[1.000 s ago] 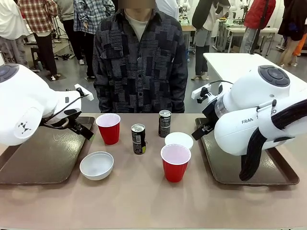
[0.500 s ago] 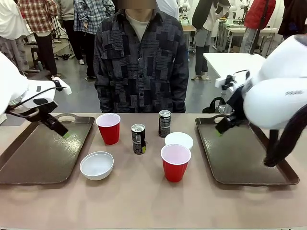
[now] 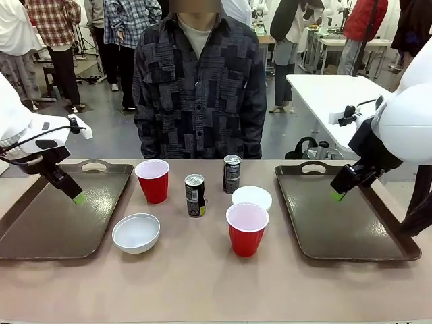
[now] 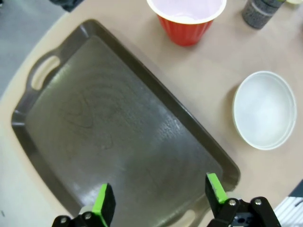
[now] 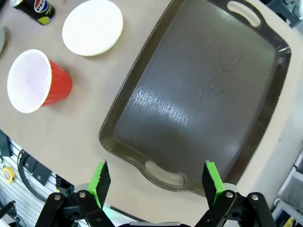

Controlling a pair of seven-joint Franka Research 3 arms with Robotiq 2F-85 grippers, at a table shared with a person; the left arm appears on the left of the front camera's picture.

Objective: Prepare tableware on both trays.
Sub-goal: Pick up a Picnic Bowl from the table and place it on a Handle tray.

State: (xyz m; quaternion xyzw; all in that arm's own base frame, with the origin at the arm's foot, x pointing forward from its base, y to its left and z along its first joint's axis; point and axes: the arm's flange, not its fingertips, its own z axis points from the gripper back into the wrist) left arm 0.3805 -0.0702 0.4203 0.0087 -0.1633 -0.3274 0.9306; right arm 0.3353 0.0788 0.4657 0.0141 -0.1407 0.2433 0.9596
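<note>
The left claw (image 3: 76, 196) hangs released over the left tray (image 3: 40, 233) at the worktop's (image 3: 202, 287) left edge. The right claw (image 3: 336, 194), also released, hangs over the right tray (image 3: 358, 236) at the right edge. The tableware stands mid-worktop between the trays. The rear cup (image 3: 153, 182) and left bowl (image 3: 136, 233) are nearest the left tray, and the right bowl (image 3: 252, 197) and front cup (image 3: 246, 231) nearest the right. The front can (image 3: 194, 196) and rear can (image 3: 231, 174) stand between them. A person (image 3: 198, 88) stands at the far edge.
</note>
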